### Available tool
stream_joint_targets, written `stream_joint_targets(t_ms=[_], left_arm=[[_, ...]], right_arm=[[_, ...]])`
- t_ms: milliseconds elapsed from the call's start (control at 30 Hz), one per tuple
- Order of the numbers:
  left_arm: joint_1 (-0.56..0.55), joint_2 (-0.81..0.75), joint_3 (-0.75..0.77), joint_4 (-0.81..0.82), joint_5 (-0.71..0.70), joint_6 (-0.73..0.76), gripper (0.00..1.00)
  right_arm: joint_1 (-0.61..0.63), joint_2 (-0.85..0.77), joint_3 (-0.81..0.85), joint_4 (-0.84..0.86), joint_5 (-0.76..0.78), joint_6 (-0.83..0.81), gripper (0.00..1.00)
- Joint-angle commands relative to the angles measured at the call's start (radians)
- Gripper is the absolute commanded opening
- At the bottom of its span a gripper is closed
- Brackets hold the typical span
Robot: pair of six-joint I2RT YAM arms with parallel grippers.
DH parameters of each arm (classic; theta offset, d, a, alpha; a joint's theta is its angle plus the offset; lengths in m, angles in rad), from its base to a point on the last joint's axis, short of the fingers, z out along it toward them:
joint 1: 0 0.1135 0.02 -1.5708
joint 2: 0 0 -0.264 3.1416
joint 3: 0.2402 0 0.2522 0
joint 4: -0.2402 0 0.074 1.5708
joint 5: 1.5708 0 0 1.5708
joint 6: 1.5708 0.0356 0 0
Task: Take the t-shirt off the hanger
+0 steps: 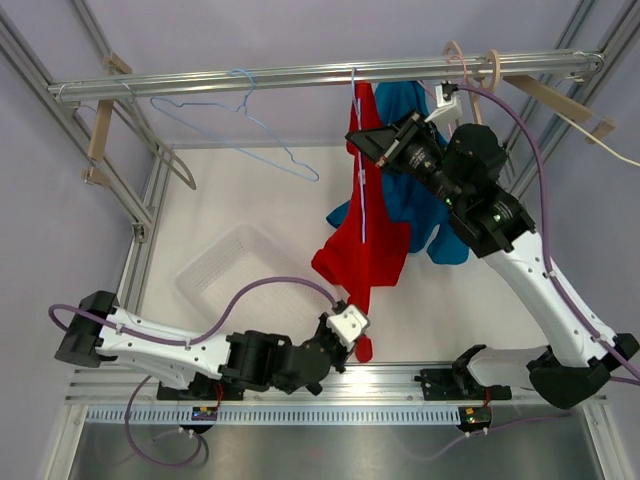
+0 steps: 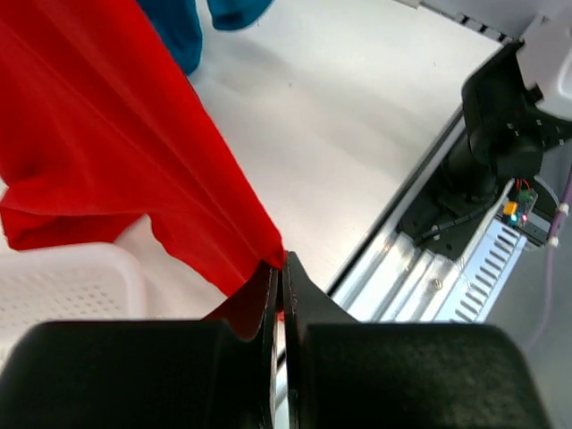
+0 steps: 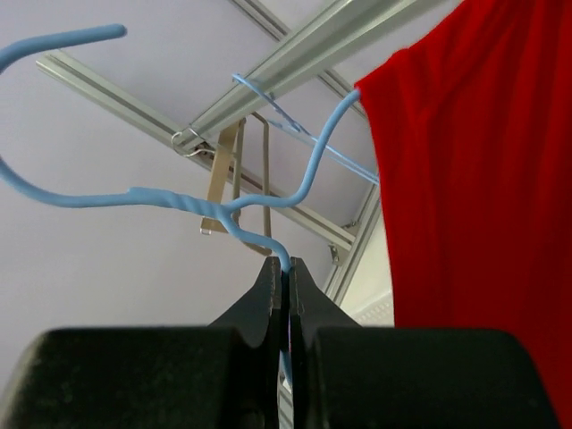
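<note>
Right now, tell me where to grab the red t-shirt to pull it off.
Grip the low corner of the red t-shirt, from the near side: the cloth hangs slack to a point there, clear of the hanger. The left gripper is shut on it; the right gripper pinches the hanger wire.
</note>
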Motion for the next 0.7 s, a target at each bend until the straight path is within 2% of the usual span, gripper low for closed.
stream_joint_targets(t_ms=[0,133,233,300,367,400,533,667], left_arm=[[-0.08,0.014,-0.045,0.022,-0.025,-0.139,0.0],[-0.107,0.014,-0.077,0.018,-0.044,-0.174,0.0],[-0.107,-0.018,-0.103,0.001,-0.065,-0.182,0.0],[-0.104,-0.038,-0.109,-0.007,-0.069,-0.162,0.0],[-0.099,-0.043,-0.065,-0.077,-0.105,-0.147,0.0],[-0.099,-0.057,-0.044,-0.1,-0.154,-0.124,0.0],[-0.079,-0.155,0.026,-0.069,-0.219,0.015,0.0],[0.053,-0.203,0.09,0.013,-0.164,0.159,0.0]], right_arm=[[-0.034,0.05,0.178,0.156,-0.059,-0.078,0.0],[-0.131,0.084,0.215,0.187,-0.189,0.033,0.0],[-0.142,0.04,0.2,0.143,-0.26,0.03,0.0],[-0.148,-0.002,0.195,0.124,-0.364,0.037,0.0],[-0.148,-0.036,0.171,0.107,-0.444,0.048,0.0],[-0.148,-0.084,0.114,0.089,-0.523,0.05,0.0],[-0.148,-0.29,-0.081,0.035,-0.564,-0.004,0.0],[-0.148,-0.456,-0.133,-0.106,-0.617,-0.061,0.0]])
